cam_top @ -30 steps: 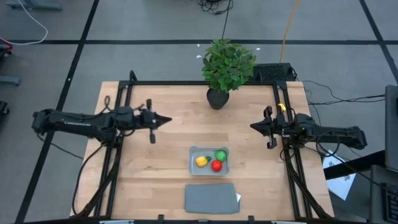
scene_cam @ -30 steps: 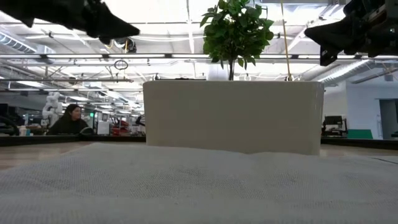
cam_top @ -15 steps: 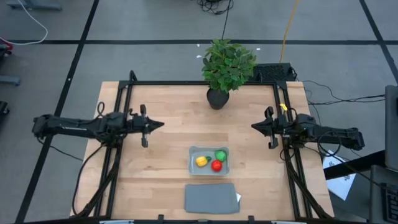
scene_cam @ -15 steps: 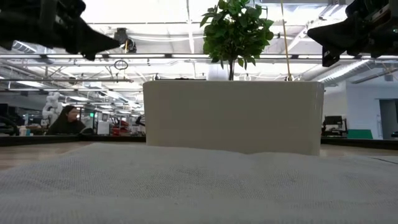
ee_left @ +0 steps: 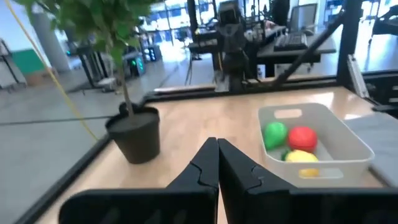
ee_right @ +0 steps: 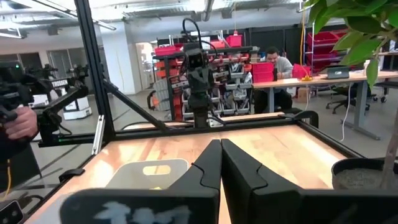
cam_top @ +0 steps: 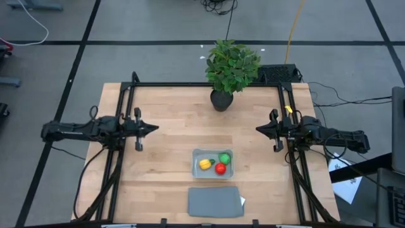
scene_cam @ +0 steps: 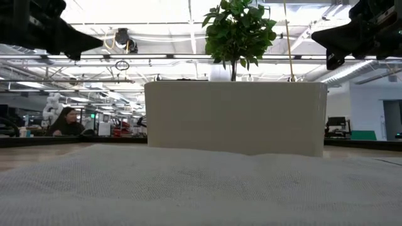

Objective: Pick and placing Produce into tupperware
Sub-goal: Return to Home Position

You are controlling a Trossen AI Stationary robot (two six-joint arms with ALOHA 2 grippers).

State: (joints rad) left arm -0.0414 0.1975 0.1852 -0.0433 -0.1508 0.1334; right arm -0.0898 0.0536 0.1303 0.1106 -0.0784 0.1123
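The tupperware (cam_top: 212, 164) rests on the table near the front middle. In it lie the red piece (cam_top: 220, 168), the green piece (cam_top: 224, 158) and the yellow piece (cam_top: 205, 164). They also show in the left wrist view: the tupperware (ee_left: 348, 146), red (ee_left: 302, 137), green (ee_left: 275, 133), yellow (ee_left: 301, 157). My left gripper (cam_top: 155, 128) is shut and empty, above the table's left side. My right gripper (cam_top: 258, 129) is shut and empty, above the table's right side.
A flat grey lid (cam_top: 215, 201) lies at the table's front edge, just in front of the tupperware. A potted plant (cam_top: 231, 68) stands at the far edge. A black frame (cam_top: 126, 95) borders the table. People show in the room beyond.
My left gripper has drawn back toward the table's left edge, staying shut and empty. My right gripper has kept still. The produce has stayed in the tupperware.
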